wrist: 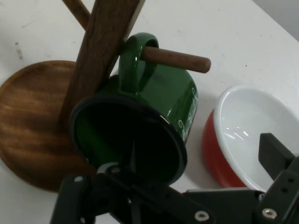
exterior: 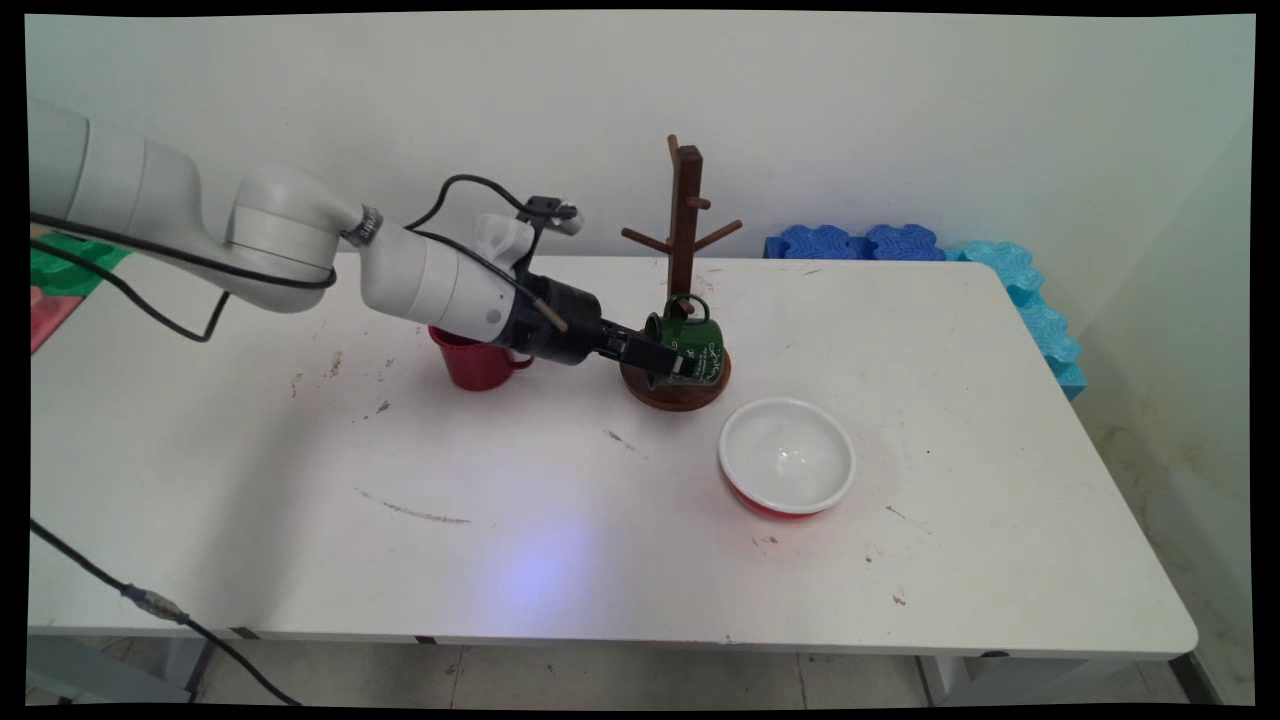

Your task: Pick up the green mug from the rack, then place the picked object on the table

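Note:
A dark green mug (exterior: 700, 345) (wrist: 173, 98) hangs by its handle on a low peg (wrist: 177, 59) of the brown wooden mug tree (exterior: 686, 210) (wrist: 103, 51), its mouth turned toward the hand. My gripper (exterior: 668, 358) (wrist: 201, 151) reaches in from the left at the mug's rim. It is open: one finger is inside the dark mouth, and the other finger (wrist: 275, 154) stands clear of the mug's outer wall. The mug sits just above the tree's round base (exterior: 680, 392).
A white bowl with a red outside (exterior: 787, 456) (wrist: 252, 121) stands just right of and in front of the tree. A red mug (exterior: 475, 362) stands behind the arm's wrist. Blue foam blocks (exterior: 860, 243) line the table's far right edge.

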Tool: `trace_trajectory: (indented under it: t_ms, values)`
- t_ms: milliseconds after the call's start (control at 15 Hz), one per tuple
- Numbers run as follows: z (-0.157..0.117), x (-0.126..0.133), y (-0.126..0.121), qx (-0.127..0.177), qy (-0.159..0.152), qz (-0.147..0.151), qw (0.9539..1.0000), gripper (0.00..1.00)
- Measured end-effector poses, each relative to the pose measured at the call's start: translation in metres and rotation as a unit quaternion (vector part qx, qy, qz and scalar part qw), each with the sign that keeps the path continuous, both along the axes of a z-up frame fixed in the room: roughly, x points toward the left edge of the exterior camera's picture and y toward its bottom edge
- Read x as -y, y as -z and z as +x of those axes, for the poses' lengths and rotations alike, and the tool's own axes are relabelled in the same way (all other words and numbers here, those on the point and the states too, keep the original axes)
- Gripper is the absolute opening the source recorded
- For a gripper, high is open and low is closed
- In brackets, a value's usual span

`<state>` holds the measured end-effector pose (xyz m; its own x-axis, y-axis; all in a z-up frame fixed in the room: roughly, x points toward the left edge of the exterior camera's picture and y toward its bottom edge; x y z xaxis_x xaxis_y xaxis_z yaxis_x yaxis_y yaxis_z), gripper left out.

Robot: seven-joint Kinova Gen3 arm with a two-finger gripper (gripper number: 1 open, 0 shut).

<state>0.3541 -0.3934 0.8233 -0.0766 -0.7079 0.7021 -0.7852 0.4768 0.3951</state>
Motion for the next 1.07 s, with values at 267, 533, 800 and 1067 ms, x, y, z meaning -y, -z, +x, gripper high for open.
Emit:
trace_trajectory:
  t_ms: [267, 533, 800, 1067]
  values:
    - [-0.003, 0.004, 0.006, -0.006, 0.000, 0.003, 1.0000, 1.00]
    - [-0.006, 0.007, 0.011, -0.011, 0.002, 0.005, 0.9999, 0.00]
    - [-0.008, 0.009, 0.014, -0.012, 0.002, 0.004, 0.9999, 0.00]
    - [-0.008, 0.009, 0.016, -0.012, 0.005, 0.003, 0.9999, 0.00]
